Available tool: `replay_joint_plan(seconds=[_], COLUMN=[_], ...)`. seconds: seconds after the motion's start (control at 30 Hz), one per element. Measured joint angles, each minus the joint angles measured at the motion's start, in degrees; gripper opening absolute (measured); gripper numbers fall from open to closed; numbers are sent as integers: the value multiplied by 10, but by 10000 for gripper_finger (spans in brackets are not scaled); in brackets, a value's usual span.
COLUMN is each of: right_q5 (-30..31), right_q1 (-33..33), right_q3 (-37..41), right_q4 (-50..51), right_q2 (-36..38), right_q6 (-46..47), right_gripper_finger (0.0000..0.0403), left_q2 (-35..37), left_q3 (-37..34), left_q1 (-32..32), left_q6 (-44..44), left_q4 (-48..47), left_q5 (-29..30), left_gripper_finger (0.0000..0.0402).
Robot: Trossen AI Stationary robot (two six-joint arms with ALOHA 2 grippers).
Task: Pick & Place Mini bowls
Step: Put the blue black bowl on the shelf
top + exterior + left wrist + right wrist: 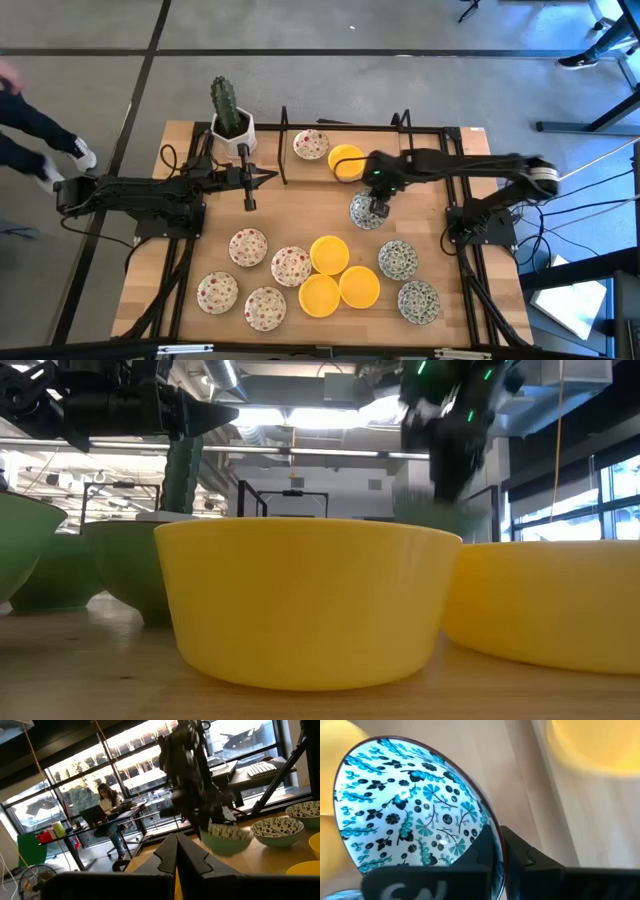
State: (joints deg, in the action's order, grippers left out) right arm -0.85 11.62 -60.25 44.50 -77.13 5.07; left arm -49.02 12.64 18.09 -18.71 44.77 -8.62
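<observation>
My right gripper (374, 208) (497, 845) hovers over the middle of the table, shut on a white mini bowl with green-blue pattern (364, 212) (410, 805). My left gripper (272, 177) (176, 851) is shut on nothing and hangs above the table's far left part, beside the cactus pot (232, 125). Several red-speckled bowls (248, 246), three yellow bowls (329, 254) and two green-blue bowls (397, 259) rest on their bases near the near edge. One red-speckled bowl (311, 144) and one yellow bowl (346, 162) sit by the far edge. My right gripper pinches the green-blue bowl by its rim (492, 837), with one finger (477, 852) inside the bowl and the other finger (530, 860) outside. The fingers come from above, pointing down. The bowl (225, 837) hangs tilted below them, clear of the table.
Two dark wire racks (285, 145) (405, 125) stand upright at the far side. The cactus pot sits at the far left corner. Bare wood (300, 205) lies between my two grippers. A person's legs (30, 130) show on the floor left of the table.
</observation>
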Motion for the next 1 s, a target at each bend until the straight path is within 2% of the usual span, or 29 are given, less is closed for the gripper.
replay_joint_plan(seconds=[0.17, 0.23, 0.37, 0.53, 0.77, 0.87, 1.0], right_q5=[-67, -76, -78, -113, -114, -114, -107], right_q1=[0, 0, 0, 0, -1, -1, 0], right_q3=[40, 68, 146, 275, 400, 421, 404], right_q4=[-102, -131, -189, -320, -424, -449, -442], right_q2=[141, 196, 298, 405, 476, 486, 483], right_q6=[-6, -6, 7, 35, 69, 69, 63], right_gripper_finger=[14, 14, 14, 14, 14, 14, 14], left_q2=[0, 0, 0, 0, 0, 0, 0], left_q3=[0, 0, 0, 0, 0, 0, 0], left_q1=[0, 0, 0, 0, 0, 0, 0], left_q6=[0, 0, 0, 0, 0, 0, 0], left_q4=[0, 0, 0, 0, 0, 0, 0], left_q5=[0, 0, 0, 0, 0, 1, 1], left_gripper_finger=[5, 2, 2, 5, 3, 5, 2])
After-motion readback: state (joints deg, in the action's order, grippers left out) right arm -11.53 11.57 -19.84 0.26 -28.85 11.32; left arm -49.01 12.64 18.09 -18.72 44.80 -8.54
